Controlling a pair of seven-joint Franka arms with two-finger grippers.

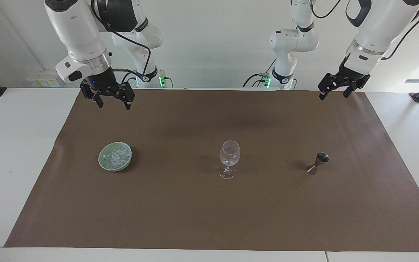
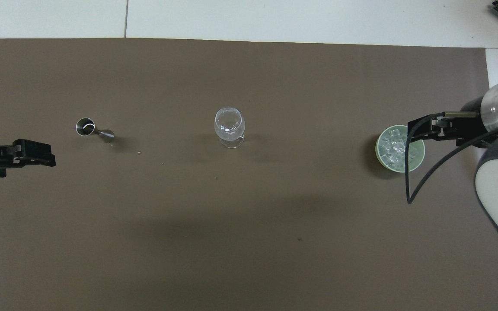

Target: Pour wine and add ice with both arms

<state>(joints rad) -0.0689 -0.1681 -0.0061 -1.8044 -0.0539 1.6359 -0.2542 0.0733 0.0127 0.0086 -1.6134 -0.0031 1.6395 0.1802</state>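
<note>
The right gripper (image 1: 112,103) hangs in the air high over the brown mat (image 1: 209,203), toward the right arm's end of the desk (image 1: 9,145), its fingers spread apart and holding nothing. Close to it on the mat sits a green bowl (image 1: 102,163) with the ice (image 1: 115,157) heaped inside it. A wine glass (image 1: 229,157) stands upright near the middle of the mat, well apart from the bowl; whether it has any wine in it I cannot tell. A small metal measuring cup (image 1: 318,163) stands toward the left arm's end. The left gripper (image 1: 334,94) hangs over the mat there, fingers apart, empty
</note>
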